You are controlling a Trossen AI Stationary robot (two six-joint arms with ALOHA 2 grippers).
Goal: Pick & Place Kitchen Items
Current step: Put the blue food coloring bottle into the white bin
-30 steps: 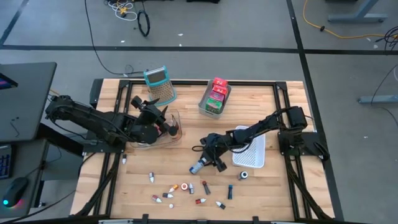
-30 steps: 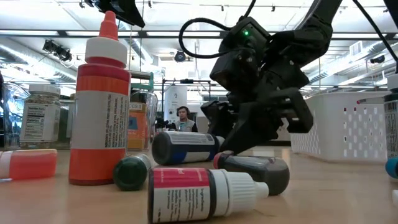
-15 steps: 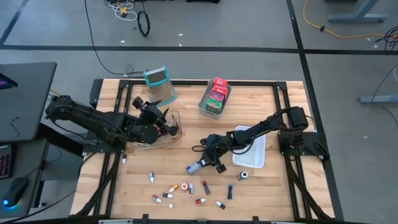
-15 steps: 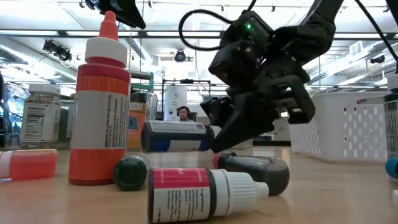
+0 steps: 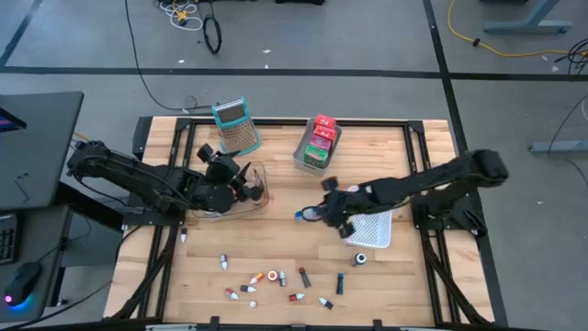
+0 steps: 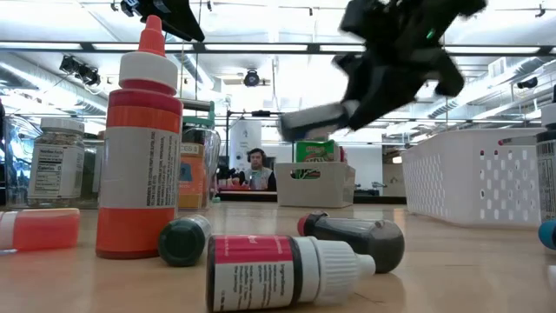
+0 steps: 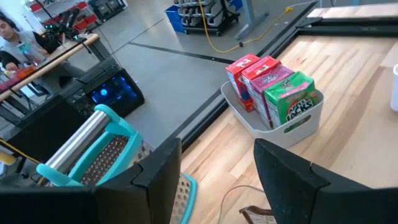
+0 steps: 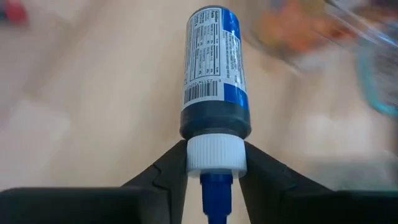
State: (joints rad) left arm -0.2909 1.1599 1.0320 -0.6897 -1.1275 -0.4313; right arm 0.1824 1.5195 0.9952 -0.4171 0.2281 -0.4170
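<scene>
My right gripper (image 5: pixel 329 211) hangs above the table's middle, shut on a dark blue bottle with a blue-and-white label (image 8: pixel 213 68), which also shows in the low view (image 6: pixel 314 118). My left gripper (image 7: pixel 217 186) is open over a clear container (image 5: pixel 241 190) on the left side and touches nothing. Several small bottles and tubes with coloured caps (image 5: pixel 276 280) lie loose near the table's near edge. Red, pink and green packets stand upright in a small white bin (image 5: pixel 318 143). My right gripper pinches the blue bottle by its white screw cap (image 8: pixel 216 152), one finger on each side. The bottle's body sticks out forward past the fingertips, in line with the fingers. It is lifted clear of the table and lies nearly level, pointing toward the table's left.
A teal-handled grater (image 5: pixel 235 124) stands at the far left. A white perforated basket (image 5: pixel 370 226) sits to the right of my right gripper. An orange squeeze bottle (image 6: pixel 139 148) and two lying bottles (image 6: pixel 278 269) stand close to the low camera. A person sits in the room behind.
My right gripper has risen from the table, carrying the blue bottle up with it, and has moved toward the far edge and the right. The bottle, lying on the wood a second ago, now hangs in the air. The left arm has kept still.
</scene>
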